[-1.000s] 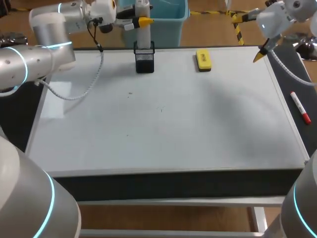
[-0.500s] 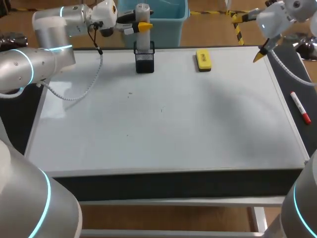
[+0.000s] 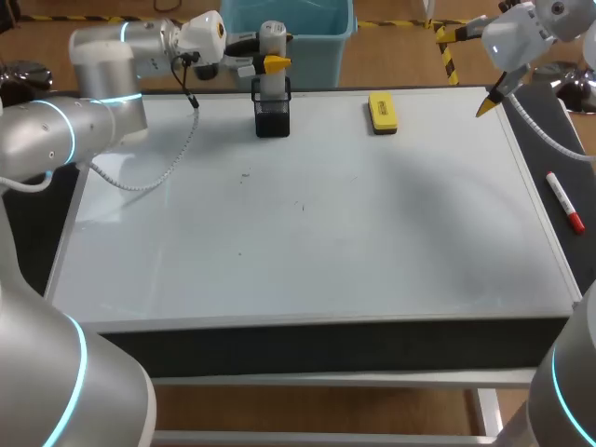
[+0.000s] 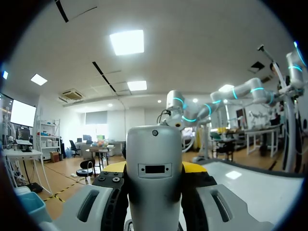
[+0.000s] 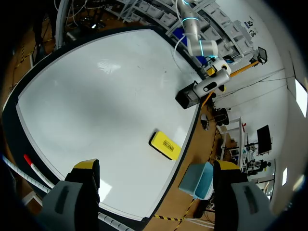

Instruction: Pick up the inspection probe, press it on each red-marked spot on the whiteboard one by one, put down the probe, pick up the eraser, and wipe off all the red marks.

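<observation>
- left end effector (image 3: 270, 63) is closed on the inspection probe (image 3: 271, 37). in the left wrist view the probe's grey body fills the gap btw the fingers (image 4: 108, 192), w/ the dark pads against both its sides and the yellow tips just behind it.
- the probe stands upright w/ its lower end down in the black mesh holder (image 3: 272, 116). its top sticks out above the end effector.
- the holder sits at the far edge of the whiteboard (image 3: 326, 223), left of centre.
- my left arm (image 3: 93, 102) comes in from the left along that far edge. its cable (image 3: 154, 172) droops over the board's far-left part.
- right end effector (image 5: 156, 166) is open, fingers wide apart, nothing btw them. in the head view it hangs by the board's far right corner, well apart from the things on the board.
- the yellow eraser (image 3: 383, 112) lies flat on the board near the far edge, right of the holder and apart from it. in the right wrist view it's ahead of the right end effector, btw that and the holder.
- on the board i see a few small dark specks (image 3: 245, 174) around left-centre. they're too small for me to tell what they are.
- a red marker (image 3: 564, 201) lies on the dark tabletop (image 3: 579, 247) strip just right of the board, off the board itself, roughly parallel to its right edge.
</observation>
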{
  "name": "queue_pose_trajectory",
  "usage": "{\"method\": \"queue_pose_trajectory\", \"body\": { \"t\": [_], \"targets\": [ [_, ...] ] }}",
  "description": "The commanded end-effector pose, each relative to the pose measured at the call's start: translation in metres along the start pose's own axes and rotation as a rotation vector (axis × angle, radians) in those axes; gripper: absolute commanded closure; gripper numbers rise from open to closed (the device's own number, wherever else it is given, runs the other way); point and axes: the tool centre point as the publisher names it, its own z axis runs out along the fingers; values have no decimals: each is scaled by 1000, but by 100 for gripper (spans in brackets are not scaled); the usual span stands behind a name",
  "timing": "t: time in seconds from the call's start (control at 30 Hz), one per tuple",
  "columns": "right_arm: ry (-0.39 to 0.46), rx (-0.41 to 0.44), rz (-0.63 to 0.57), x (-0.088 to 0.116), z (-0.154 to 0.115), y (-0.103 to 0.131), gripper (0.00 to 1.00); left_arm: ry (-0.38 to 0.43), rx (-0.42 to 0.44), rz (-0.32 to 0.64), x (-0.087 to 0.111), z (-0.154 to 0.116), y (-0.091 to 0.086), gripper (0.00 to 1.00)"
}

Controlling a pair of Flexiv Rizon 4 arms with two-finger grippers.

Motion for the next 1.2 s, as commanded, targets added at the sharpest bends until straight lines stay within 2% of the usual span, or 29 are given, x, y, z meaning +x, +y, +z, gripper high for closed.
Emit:
{"method": "queue_pose_trajectory", "body": {
  "t": [0.03,0.4,0.93,1.0,1.03,1.1,1.13,1.17,1.2],
  "targets": [
    [5,1,-2,-1,0,0,0,67,3,-11,-6,0,10,100],
    [5,1,-2,-1,0,0,0,56,-6,-31,-4,-4,28,100],
    [5,1,-2,-1,0,0,0,52,11,-32,-5,-9,42,100],
    [5,1,-2,-1,0,0,0,51,11,-36,-5,-9,43,65],
    [5,1,-2,-1,0,0,0,45,7,-46,-4,-9,43,55],
    [5,1,-2,-1,0,0,0,49,3,-44,-5,-9,43,28],
    [5,1,-2,-1,0,0,0,49,-5,-44,-5,-9,42,10],
    [5,1,-2,-1,0,0,0,51,-6,-43,-4,-9,41,0],
    [5,1,-2,-1,0,0,0,49,-12,-40,-4,-9,40,0]
  ]
}}
